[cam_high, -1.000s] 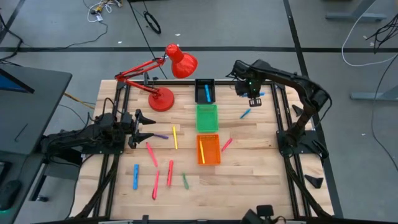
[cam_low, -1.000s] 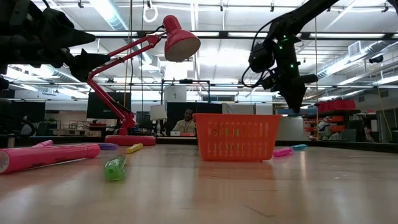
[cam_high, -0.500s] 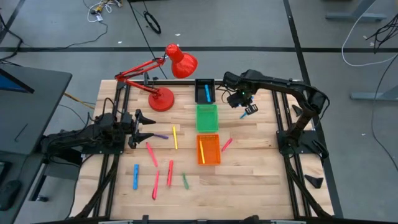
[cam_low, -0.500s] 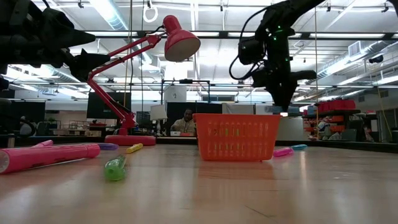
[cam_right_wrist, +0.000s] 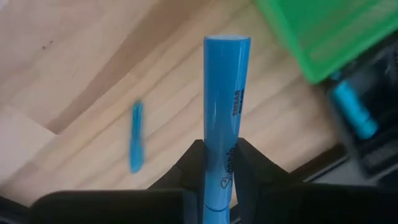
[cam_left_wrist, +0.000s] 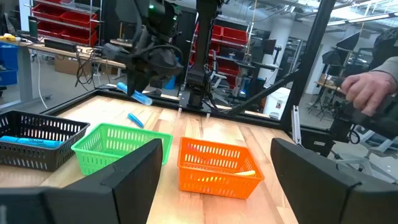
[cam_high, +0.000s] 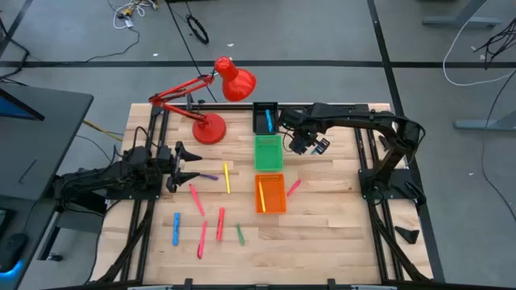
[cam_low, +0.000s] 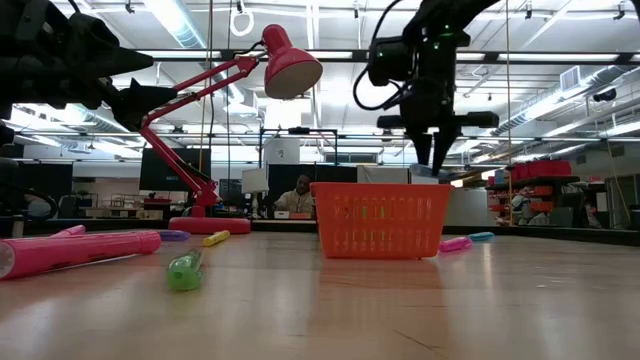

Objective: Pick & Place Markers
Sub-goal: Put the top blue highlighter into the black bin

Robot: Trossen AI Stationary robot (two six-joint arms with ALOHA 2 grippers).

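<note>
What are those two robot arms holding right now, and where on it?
The right end effector pinches a blue marker near one end; most of it sticks out. The left end effector is open, holding nothing.

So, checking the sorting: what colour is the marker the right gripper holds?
Blue marker, clearest in the right wrist view, clamped by the right gripper.

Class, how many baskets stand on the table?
3, in one row: black basket farthest back, green basket in the middle, orange basket nearest the front. None seems hidden.
</note>
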